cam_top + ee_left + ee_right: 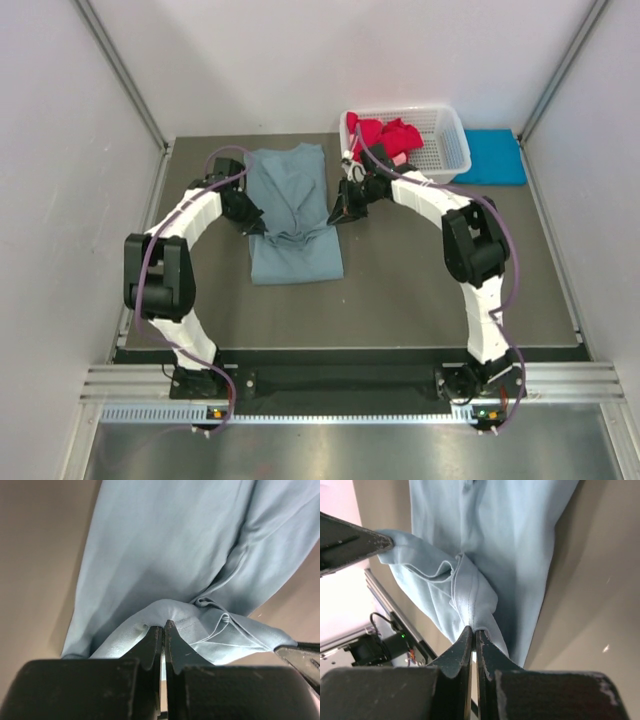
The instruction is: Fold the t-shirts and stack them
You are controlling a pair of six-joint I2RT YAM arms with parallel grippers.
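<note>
The grey-blue t-shirt [295, 190] lies with its long axis running near to far, the left gripper [163, 625] and right gripper [473, 630] each clamped on opposite mid-length side edges

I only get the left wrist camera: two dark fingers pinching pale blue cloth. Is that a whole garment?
Observer: Yes. From above it is a grey-blue t-shirt lying lengthwise on the table. The left gripper pinches its left edge about halfway along.
Visitor: Is the other arm doing anything?
Observer: The right gripper is shut on the opposite edge, pinching a fold there too.
Visitor: Are there more clothes around?
Observer: A white basket at the far side holds red cloth, and a turquoise cloth lies flat just right of it.
</note>
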